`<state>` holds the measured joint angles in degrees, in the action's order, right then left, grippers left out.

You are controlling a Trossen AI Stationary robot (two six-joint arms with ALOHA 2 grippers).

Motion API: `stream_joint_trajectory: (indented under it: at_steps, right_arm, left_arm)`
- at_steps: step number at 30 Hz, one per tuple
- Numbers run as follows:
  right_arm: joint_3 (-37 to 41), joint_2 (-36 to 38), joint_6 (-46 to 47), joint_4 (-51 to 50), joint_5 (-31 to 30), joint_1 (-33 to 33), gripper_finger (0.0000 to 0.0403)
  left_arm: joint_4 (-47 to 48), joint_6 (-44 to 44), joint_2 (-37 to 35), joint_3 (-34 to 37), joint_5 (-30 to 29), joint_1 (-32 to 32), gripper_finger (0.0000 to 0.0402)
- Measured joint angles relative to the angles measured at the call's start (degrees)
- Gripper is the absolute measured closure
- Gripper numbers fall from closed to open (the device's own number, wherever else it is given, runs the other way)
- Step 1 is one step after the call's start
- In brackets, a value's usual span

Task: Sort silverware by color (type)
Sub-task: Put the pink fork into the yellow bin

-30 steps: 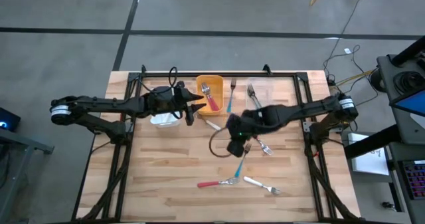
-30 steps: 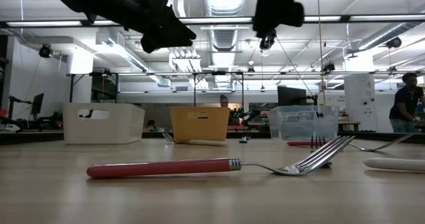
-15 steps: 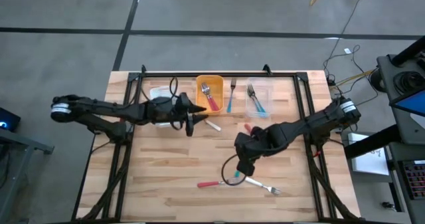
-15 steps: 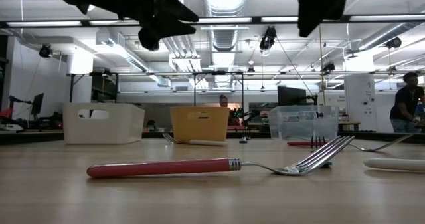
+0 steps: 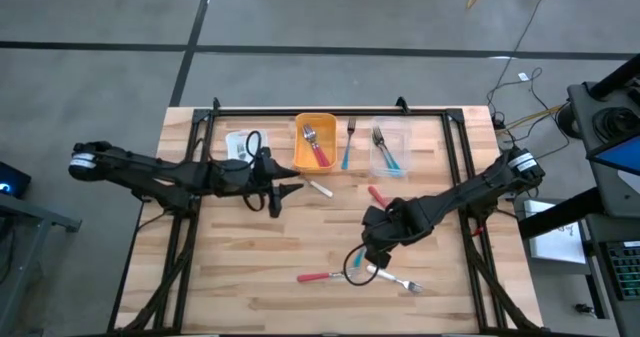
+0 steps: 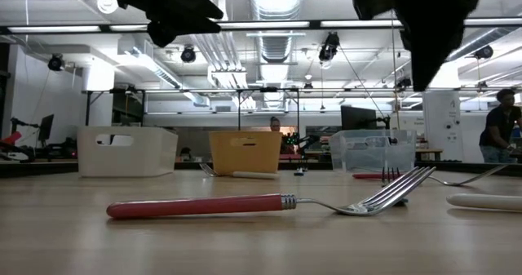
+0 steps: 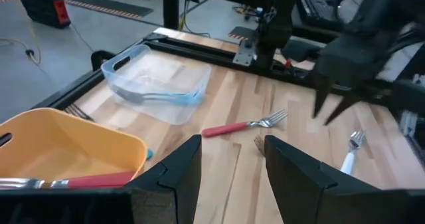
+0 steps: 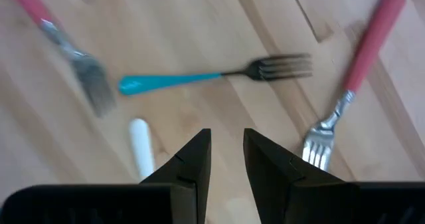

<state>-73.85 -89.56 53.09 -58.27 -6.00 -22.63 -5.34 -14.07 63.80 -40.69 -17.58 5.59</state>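
Teal-handled fork (image 8: 216,77) under right gripper (image 8: 226,151), jaws slightly apart, left gripper (image 7: 229,164) jaws apart, both empty

Right wrist view: red-handled metal fork (image 8: 60,34) w/ blurred head, handle cut off at the edge. White plastic utensil handle (image 8: 141,149) runs behind the gripper finger, head hidden. Left wrist view: orange plastic bin (image 7: 63,147) partly hidden by the gripper body. Low view: both arms cut off at the top. High view: contents of the white bin (image 5: 238,143) too small to tell.
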Motion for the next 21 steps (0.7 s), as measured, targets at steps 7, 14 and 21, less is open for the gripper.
stream_joint_trajectory:
  at_steps: [7, 14, 21]
  right_arm:
    - [5.6, 0.0, 2.9, -0.1, 0.0, 0.6, 0.0323]
    - [10.1, 0.0, 3.1, 0.1, 0.0, 1.3, 0.0323]
    - [13.3, 0.0, 3.2, 0.1, -0.1, 3.2, 0.0323]
  left_arm:
    - [0.0, -0.1, -0.1, 0.0, 0.0, 0.5, 0.0257]
    - [-0.1, 1.0, -0.1, 0.0, -0.1, 0.5, 0.0257]
    - [-0.2, 1.1, -0.1, 0.0, -0.1, 0.5, 0.0257]
